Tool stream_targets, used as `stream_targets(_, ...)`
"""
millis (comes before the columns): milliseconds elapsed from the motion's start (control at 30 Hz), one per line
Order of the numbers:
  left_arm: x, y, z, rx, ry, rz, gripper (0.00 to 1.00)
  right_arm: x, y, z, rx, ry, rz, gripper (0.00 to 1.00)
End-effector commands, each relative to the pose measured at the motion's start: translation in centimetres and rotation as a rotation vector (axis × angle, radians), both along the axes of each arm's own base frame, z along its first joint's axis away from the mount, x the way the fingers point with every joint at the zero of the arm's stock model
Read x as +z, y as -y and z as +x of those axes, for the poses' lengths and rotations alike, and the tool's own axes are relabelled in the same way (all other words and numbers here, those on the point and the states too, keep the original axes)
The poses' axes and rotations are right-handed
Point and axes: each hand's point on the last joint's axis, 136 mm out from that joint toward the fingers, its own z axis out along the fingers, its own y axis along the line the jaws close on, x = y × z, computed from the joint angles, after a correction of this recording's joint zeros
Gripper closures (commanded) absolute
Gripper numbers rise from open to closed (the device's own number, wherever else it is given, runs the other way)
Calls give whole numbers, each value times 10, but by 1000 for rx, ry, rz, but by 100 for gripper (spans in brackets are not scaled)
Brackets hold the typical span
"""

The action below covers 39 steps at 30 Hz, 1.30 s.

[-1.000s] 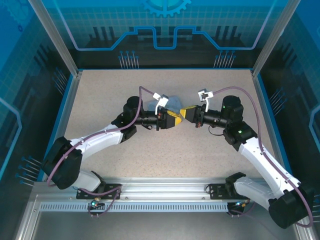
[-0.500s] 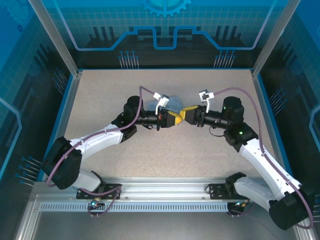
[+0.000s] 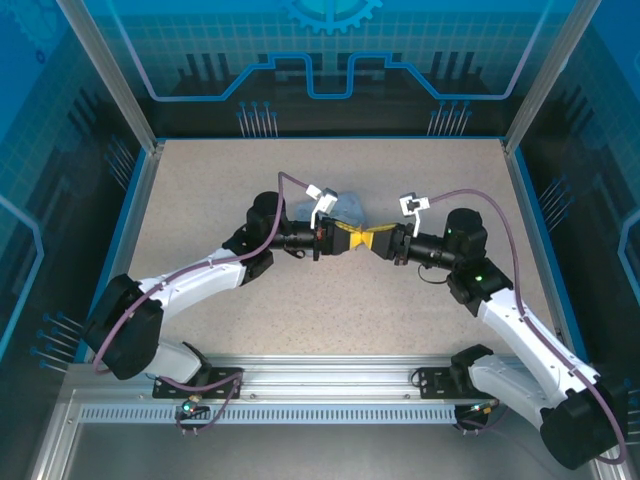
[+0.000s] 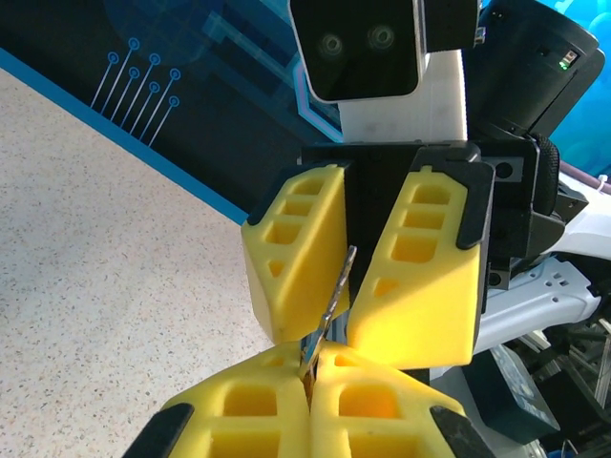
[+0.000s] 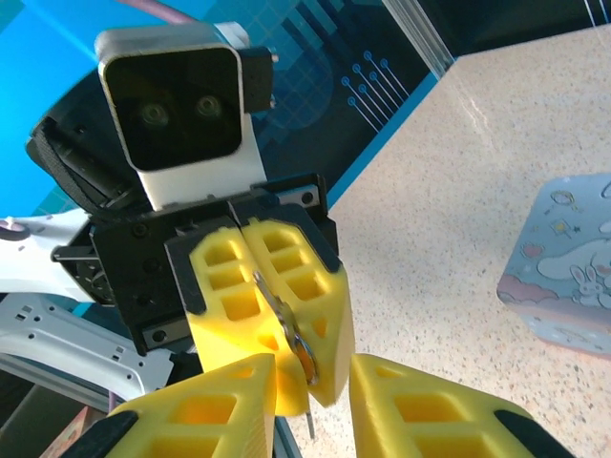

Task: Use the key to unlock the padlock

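Thin grey metal key [image 4: 333,291] stands edge-on, clamped between the closed fingers of the yellow left gripper [image 4: 310,358], its blade inside the narrowly parted yellow right gripper [image 4: 341,339].

Tin box [image 3: 347,206] stands just behind left gripper [image 3: 359,240]; near table [image 3: 330,320] bare.
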Motion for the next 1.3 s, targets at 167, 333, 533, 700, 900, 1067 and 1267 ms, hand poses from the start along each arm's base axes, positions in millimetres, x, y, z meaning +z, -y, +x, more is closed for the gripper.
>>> stream_targets(167,22,0,-5,-9,68,-37,100,25,-1,2,7,77,81,75)
stream_targets(333,24,0,-6,-14,73,-40,100,22,-4,6,11,59,93,79)
stream_targets(533,23,0,-6,-8,70,-38,100,16,-5,5,19,43,91,82)
stream_targets(700,25,0,-6,-7,76,-43,100,10,-6,4,16,27,92,84)
stream_targets(900,26,1,-6,-10,76,-43,100,8,-10,5,27,22,99,85)
stream_targets(1067,25,1,-7,-13,76,-44,100,11,-15,3,44,22,106,85)
stream_targets(1267,25,1,-6,-9,79,-44,100,10,-16,1,46,26,100,94)
